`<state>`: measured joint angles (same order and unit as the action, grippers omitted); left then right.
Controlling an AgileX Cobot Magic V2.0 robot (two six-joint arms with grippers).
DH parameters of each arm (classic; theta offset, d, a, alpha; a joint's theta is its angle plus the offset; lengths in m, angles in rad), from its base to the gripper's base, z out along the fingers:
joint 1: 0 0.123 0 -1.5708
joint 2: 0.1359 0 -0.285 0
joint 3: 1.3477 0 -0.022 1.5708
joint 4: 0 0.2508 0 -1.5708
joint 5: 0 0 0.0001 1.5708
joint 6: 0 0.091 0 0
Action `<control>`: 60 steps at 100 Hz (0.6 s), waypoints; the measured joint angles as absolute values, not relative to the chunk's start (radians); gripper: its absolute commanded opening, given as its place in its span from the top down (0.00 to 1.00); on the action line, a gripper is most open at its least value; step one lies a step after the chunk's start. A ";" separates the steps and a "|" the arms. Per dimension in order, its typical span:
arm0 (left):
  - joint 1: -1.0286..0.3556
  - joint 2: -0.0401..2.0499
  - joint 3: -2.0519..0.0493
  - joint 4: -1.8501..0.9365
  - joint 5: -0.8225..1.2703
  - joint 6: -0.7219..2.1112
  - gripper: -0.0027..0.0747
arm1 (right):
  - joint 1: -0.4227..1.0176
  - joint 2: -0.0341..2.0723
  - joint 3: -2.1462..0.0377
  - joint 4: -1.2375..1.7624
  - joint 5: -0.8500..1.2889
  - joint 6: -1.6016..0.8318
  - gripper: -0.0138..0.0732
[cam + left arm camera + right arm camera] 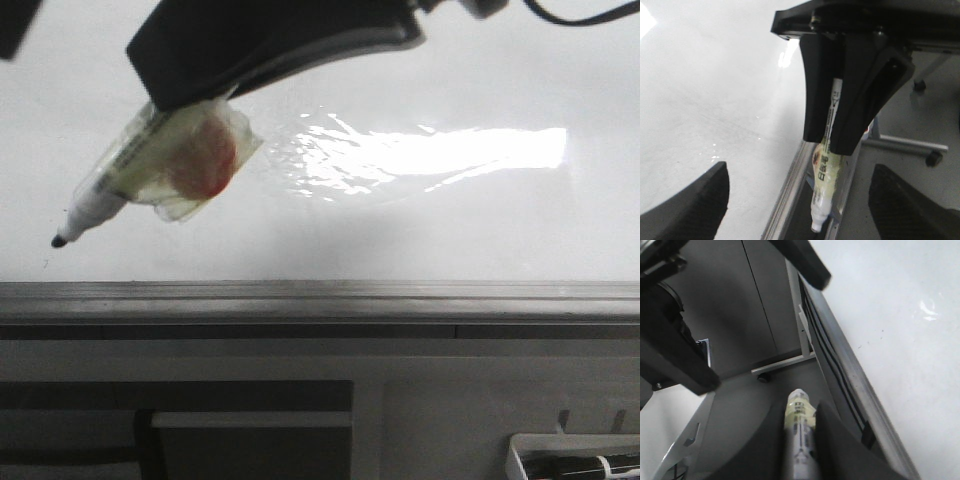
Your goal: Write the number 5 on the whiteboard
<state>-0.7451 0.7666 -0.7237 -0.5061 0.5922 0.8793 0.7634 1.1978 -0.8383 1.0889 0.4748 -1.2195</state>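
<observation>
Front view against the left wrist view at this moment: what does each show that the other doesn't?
Only the front view shows the red patch under the marker's clear wrapping and the bright glare patch. Only the left wrist view shows the left gripper's own fingers, spread apart and holding nothing, and a wheeled frame beyond the board's edge. Both show the right gripper clamped on the marker, the whiteboard with no stroke visible, and its grey rail.

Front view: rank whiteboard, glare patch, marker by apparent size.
1. whiteboard, clearly largest
2-3. glare patch and marker: close, and the marker is nearer the camera, so no firm order
</observation>
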 measured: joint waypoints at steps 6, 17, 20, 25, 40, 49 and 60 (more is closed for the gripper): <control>-0.728 0.712 -0.724 -0.482 0.592 0.798 0.41 | 0.763 1.163 -0.823 1.086 0.444 -1.218 0.88; -0.681 0.581 -0.719 -0.391 0.592 0.639 0.53 | 0.763 1.070 -0.781 1.085 0.369 -1.196 0.88; -0.667 0.542 -0.714 -0.362 0.592 0.577 0.55 | 0.763 1.044 -0.761 1.085 0.353 -1.189 0.88; -0.641 0.473 -0.699 -0.305 0.592 0.482 0.59 | 0.763 0.999 -0.729 1.085 0.326 -1.180 0.88; -0.567 0.256 -0.621 -0.160 0.604 0.210 0.73 | 0.763 0.877 -0.621 1.087 0.264 -1.169 0.88; -0.539 0.148 -0.562 -0.148 0.612 0.143 0.83 | 0.763 0.848 -0.578 1.091 0.205 -1.169 0.88; -0.525 0.069 -0.499 -0.158 0.613 0.121 0.96 | 0.763 0.858 -0.579 1.095 0.106 -1.169 0.89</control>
